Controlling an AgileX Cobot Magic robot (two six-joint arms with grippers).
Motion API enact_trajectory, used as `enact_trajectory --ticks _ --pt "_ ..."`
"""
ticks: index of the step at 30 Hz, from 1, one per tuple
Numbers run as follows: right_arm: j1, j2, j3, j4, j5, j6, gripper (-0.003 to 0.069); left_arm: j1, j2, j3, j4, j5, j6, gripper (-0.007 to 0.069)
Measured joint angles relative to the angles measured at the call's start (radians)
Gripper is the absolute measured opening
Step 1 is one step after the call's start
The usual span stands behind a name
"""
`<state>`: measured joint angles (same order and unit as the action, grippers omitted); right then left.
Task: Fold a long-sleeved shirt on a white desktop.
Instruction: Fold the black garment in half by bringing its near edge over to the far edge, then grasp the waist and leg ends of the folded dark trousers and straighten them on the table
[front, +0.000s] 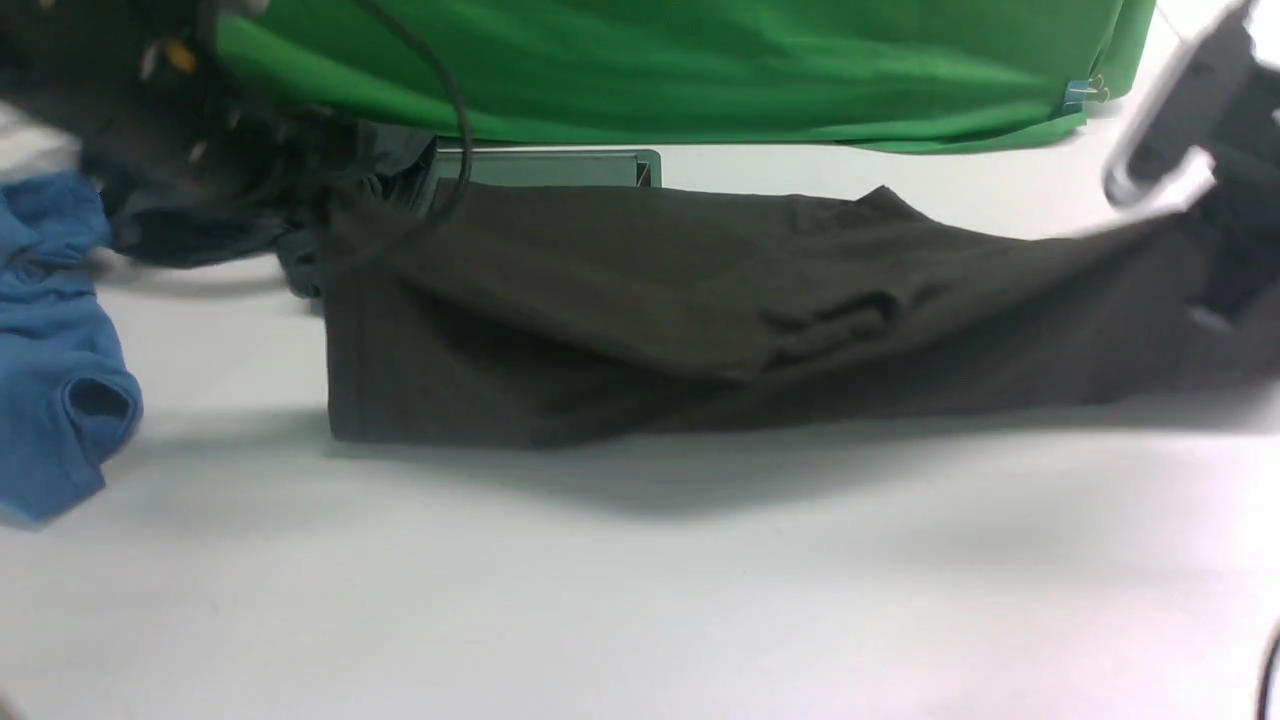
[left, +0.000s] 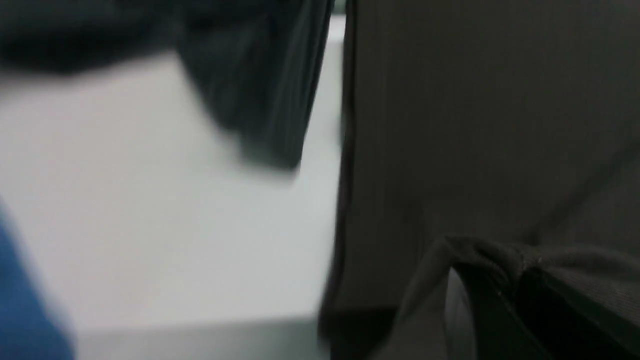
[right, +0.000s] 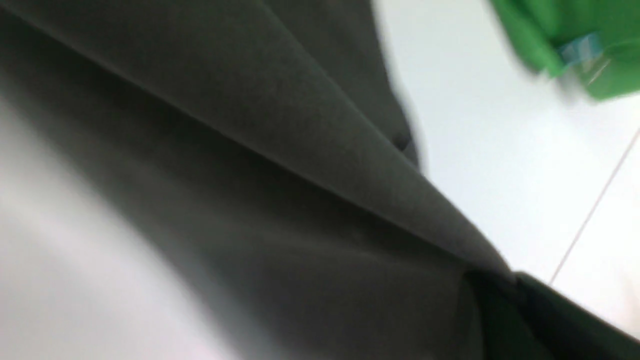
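The long-sleeved shirt (front: 640, 310), very dark brownish-black, is stretched across the white desktop (front: 640, 580). Its lower edge rests on the table and its right end is raised. My right gripper (front: 1205, 250) holds that raised end, blurred; in the right wrist view the taut cloth (right: 250, 125) runs into my shut gripper (right: 492, 285). My left arm is a dark blur at the far left (front: 200, 130). In the left wrist view my left gripper (left: 500, 270) is shut on a bunched edge of the shirt (left: 475, 125).
A blue garment (front: 50, 340) lies at the left edge. A smaller dark grey-green garment (front: 210, 230) sits behind it, beside the silver-framed hatch (front: 550, 168). The green backdrop (front: 700, 60) hangs along the back. A black cable (front: 455, 110) dangles over the shirt's left corner.
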<state>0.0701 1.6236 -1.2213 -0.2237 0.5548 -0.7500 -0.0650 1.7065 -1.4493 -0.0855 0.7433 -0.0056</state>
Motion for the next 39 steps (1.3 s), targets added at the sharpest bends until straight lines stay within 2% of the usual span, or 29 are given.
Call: enact_trajectory --ticks 5,6,7,10,14,16,17,19,20,21,23,26,28,33,37,38,39 --pt "-0.005 0.224 -0.226 0.002 -0.017 0.029 0.0018 0.004 0.255 -0.301 -0.046 -0.012 0.029 0.0045" --pt "-0.006 0.234 -0.236 0.002 -0.017 0.032 0.0018 0.004 0.266 -0.301 -0.046 -0.012 0.027 0.0045" --pt "-0.016 0.312 -0.31 0.004 -0.02 0.066 0.0018 0.008 0.363 -0.4 -0.044 -0.02 0.006 0.0045" --pt "-0.032 0.436 -0.413 0.006 -0.021 0.145 0.0022 0.012 0.492 -0.516 -0.01 -0.025 -0.036 0.005" --pt "-0.042 0.533 -0.479 0.006 -0.022 0.268 0.0092 0.012 0.636 -0.625 0.006 -0.019 -0.079 0.0101" --pt "-0.042 0.546 -0.49 0.005 -0.024 0.328 0.0169 0.012 0.682 -0.665 0.01 -0.005 -0.101 0.0168" --pt "-0.042 0.546 -0.494 0.005 -0.02 0.358 0.0248 0.012 0.697 -0.684 0.01 0.008 -0.106 0.0231" --pt "-0.042 0.542 -0.496 0.005 -0.011 0.375 0.0294 0.012 0.698 -0.697 0.01 0.02 -0.109 0.0295" --pt "-0.042 0.532 -0.498 0.005 0.018 0.384 0.0356 0.012 0.694 -0.719 0.014 0.051 -0.108 0.0388" --pt "-0.042 0.53 -0.498 0.005 0.023 0.385 0.0368 0.012 0.693 -0.722 0.014 0.051 -0.108 0.04" --pt "-0.043 0.494 -0.498 0.006 0.103 0.404 0.0423 0.012 0.672 -0.77 0.021 0.139 -0.074 0.0555" --pt "-0.043 0.449 -0.497 0.005 0.166 0.435 0.044 0.017 0.651 -0.81 0.021 0.238 -0.033 0.064" --pt "-0.052 0.38 -0.497 0.005 0.225 0.532 0.0446 0.026 0.624 -0.852 0.032 0.379 -0.001 0.068" --pt "-0.102 0.232 -0.453 0.006 0.241 0.74 0.045 0.092 0.574 -0.841 -0.025 0.463 0.011 0.0693" --pt "-0.132 0.157 -0.356 0.005 0.249 0.787 0.0446 0.155 0.507 -0.717 -0.133 0.467 0.065 0.0693" --pt "-0.137 0.142 -0.314 0.005 0.25 0.792 0.0426 0.168 0.476 -0.655 -0.162 0.467 0.087 0.0693" --pt "-0.138 0.133 -0.268 0.007 0.252 0.79 0.037 0.176 0.439 -0.578 -0.191 0.468 0.122 0.0693"
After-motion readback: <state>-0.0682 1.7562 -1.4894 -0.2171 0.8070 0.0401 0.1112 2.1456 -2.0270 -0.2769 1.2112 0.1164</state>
